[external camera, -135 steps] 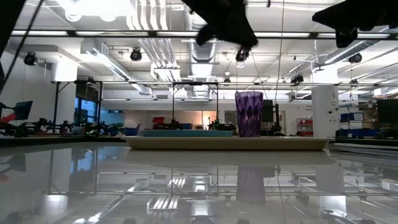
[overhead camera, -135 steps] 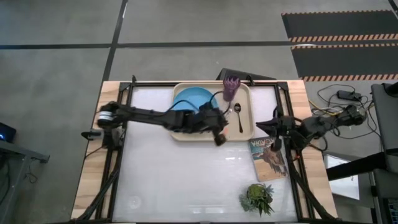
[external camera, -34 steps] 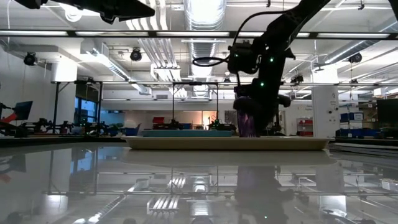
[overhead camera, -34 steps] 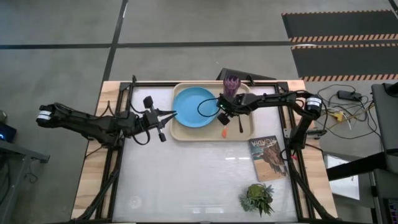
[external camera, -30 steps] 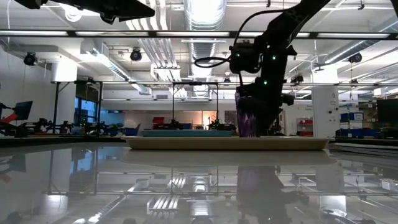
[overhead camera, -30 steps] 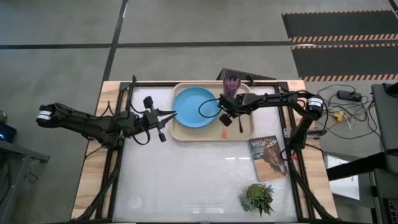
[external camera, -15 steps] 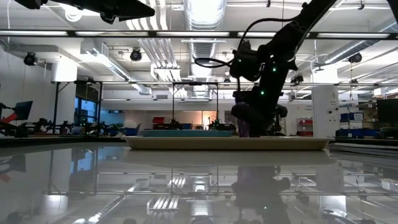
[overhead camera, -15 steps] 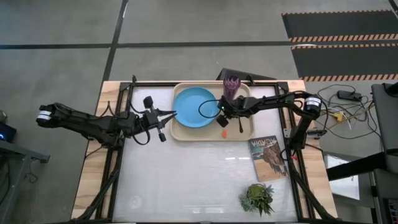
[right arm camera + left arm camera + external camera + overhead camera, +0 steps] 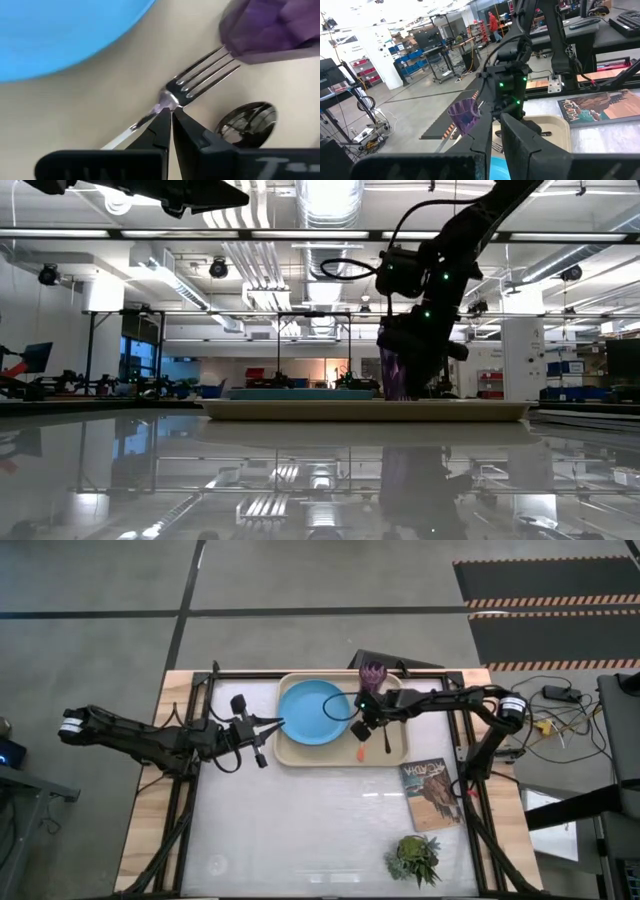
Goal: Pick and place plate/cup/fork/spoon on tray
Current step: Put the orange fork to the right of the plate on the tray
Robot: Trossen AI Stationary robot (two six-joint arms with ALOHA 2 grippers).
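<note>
Four task pieces are lying on the cream tray [image 9: 290,755] at the far middle of the table: the light-blue plate [image 9: 312,712] is filling its left part, the purple cup [image 9: 372,677] is standing upright at its far right corner, and the fork [image 9: 361,736] and the dark spoon [image 9: 383,730] are lying side by side to the right of the plate. The right gripper [image 9: 362,722] is reaching in over the tray from the right, low over the fork, between the plate and the spoon. In the right wrist view its fingers are pressed together at the fork's neck [image 9: 165,102], just behind the tines, which are pointing toward the cup [image 9: 272,27]; the spoon's bowl [image 9: 245,122] is lying just beside them. The fork's orange handle end is sticking out toward the tray's near rim. The left gripper [image 9: 262,740] is waiting over the table just left of the tray, fingers close together and holding nothing. A picture book [image 9: 432,794] and a small potted plant [image 9: 413,858] are sitting on the table's right side, the book close to the tray's near right corner and the plant well apart from it.
</note>
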